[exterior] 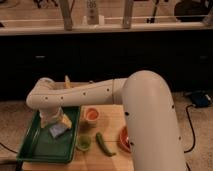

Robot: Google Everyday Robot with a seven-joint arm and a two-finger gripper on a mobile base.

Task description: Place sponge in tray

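Your pincer point(54, 122) hangs from the white arm's point(90, 92) wrist at the left of the frame, pointing down into the upper part of the tray point(29, 145). You cannot tell from this view whether it is apart, together or clamped. The sponge point(59, 129) sits right at its tip, inside the tray's outline. It is a small soft block, tilted, with its pale blue-grey face turned down and to the left. Whether it already rests on the tray floor is not clear. The tray is dark green smooth plastic, rectangular, with a raised sloping rim, and it lies at the lower left edge of the light wooden tabletop point(110, 119). The arm's shell is glossy and rounded, with a row of small dark dots along the forearm. Just right of the tray stands a small orange cup point(91, 115), and below it a small green cup point(83, 143). Beside that lies a slim curved green pepper point(104, 144), and a red bowl point(123, 139) is partly hidden by the arm. A slim yellow pointed thing point(67, 81) rises behind the forearm. At the top of the frame a pale bottle point(91, 11) stands on a ledge, its label too blurred to read.
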